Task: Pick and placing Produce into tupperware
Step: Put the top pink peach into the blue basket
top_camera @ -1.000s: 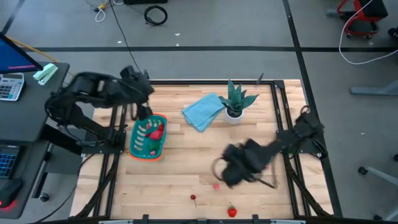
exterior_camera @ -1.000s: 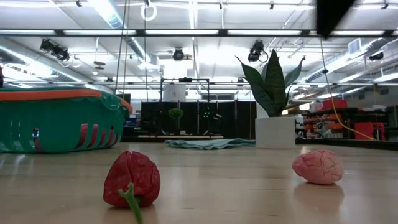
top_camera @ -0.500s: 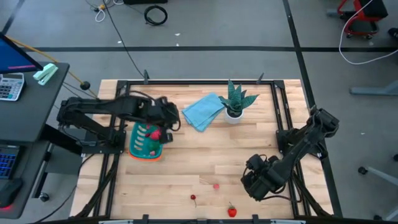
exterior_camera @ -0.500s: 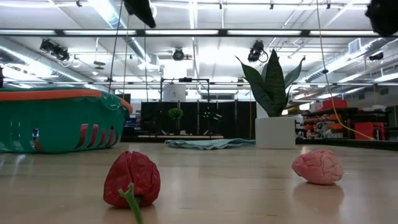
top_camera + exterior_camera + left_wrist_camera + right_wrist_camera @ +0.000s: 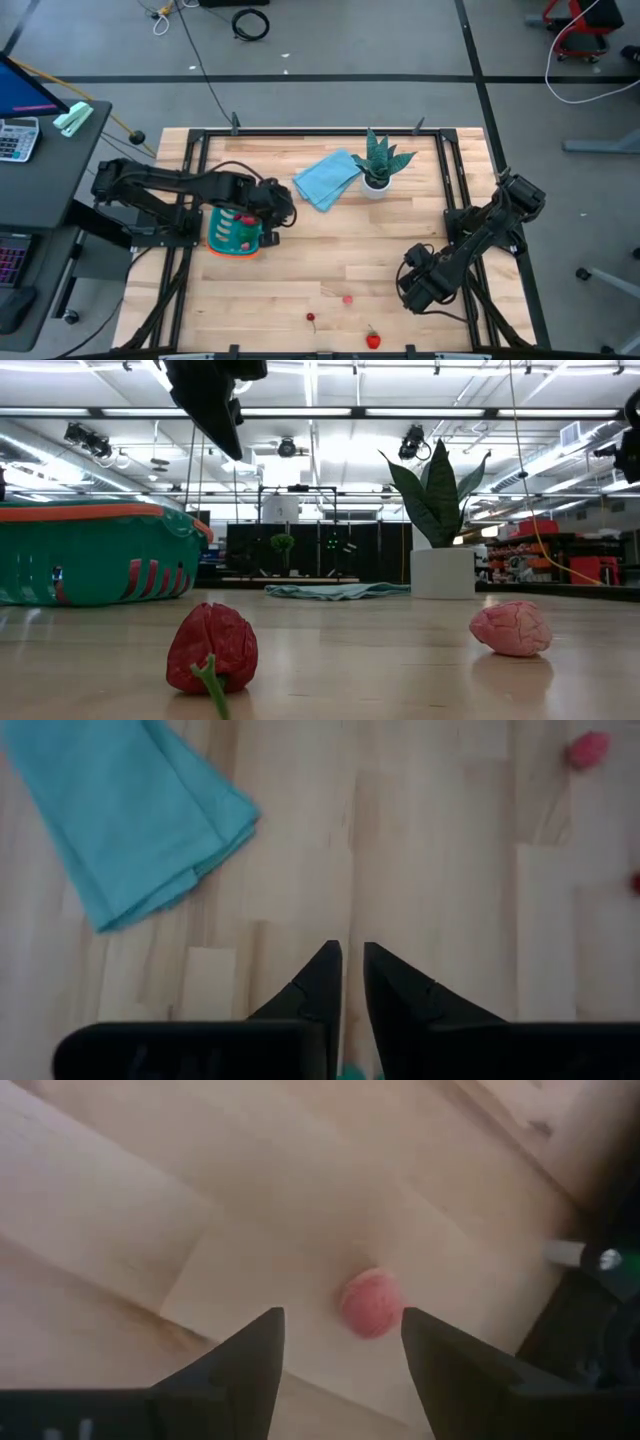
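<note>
The teal tupperware [image 5: 232, 250] with its orange rim sits at the table's left and has red pieces inside; in the low view the tupperware [image 5: 95, 555] is at the left. My left gripper [image 5: 279, 208] hovers just past its right edge, and the left wrist view shows this gripper [image 5: 351, 960] shut and empty. On the table near the front edge lie a pink piece [image 5: 347, 298], a cherry [image 5: 311, 318] and a red strawberry [image 5: 373, 340]. My right gripper [image 5: 414, 287] is low at the table's right. Its own view shows it [image 5: 343, 1325] open, with a small red ball [image 5: 370, 1302] lying on the wood just beyond the fingers.
A light blue folded cloth [image 5: 326, 178] and a potted spiky plant [image 5: 378, 165] stand at the far middle of the table. A black frame [image 5: 462, 215] runs along the table's edges. Bare wood lies between the tupperware and the loose pieces.
My left gripper has swung from the table's far-left corner across the tupperware toward the right, and now hangs past the tupperware's right edge. My right gripper has moved from the table's middle toward the right and a little toward the near edge, and is still moving.
</note>
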{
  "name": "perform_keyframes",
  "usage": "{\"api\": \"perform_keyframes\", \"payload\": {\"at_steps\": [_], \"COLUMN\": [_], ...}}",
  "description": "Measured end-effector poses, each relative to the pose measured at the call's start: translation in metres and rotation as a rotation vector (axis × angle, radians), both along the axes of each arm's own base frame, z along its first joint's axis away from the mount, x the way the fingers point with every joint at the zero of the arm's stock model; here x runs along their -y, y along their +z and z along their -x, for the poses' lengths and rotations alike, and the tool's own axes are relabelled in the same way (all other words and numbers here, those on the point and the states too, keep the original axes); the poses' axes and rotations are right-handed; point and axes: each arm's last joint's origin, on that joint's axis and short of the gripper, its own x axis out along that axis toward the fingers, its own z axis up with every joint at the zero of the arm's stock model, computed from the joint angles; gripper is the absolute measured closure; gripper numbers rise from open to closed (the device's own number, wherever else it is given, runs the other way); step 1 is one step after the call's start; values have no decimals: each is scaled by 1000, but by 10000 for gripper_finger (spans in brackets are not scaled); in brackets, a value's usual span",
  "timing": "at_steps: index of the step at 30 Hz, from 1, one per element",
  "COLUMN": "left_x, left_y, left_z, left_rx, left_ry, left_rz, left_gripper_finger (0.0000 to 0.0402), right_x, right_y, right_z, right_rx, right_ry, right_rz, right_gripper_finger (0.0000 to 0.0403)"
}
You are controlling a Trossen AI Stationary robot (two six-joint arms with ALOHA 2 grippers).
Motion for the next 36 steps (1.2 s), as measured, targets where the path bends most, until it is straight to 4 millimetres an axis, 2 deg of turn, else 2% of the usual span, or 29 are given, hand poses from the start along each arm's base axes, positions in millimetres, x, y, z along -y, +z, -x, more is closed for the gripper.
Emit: {"api": "perform_keyframes", "payload": {"at_steps": [8, 18, 22, 28, 31, 36], "left_x": [10, 25, 31, 34, 32, 18], "left_y": [-14, -22, -22, -27, -37, -75], "left_z": [-3, -2, -1, -4, -13, -33], "left_rx": [48, 62, 60, 45, 31, -73], "left_ry": [-81, -81, -91, -95, -65, 39], "left_rz": [112, 152, 160, 156, 115, 64], "left_gripper_finger": [313, 295, 294, 294, 294, 294], "right_x": [5, 10, 10, 9, 9, 9], "right_y": [-19, -25, -22, -22, -22, -20], "right_z": [8, 11, 5, -5, -10, -19], "right_rx": [-18, 9, 71, 259, 350, 496], "right_ry": [-22, -37, -25, 8, 12, 16], "right_rz": [-54, -18, 25, 117, 147, 197], "right_gripper_finger": [190, 192, 194, 194, 195, 196]}}
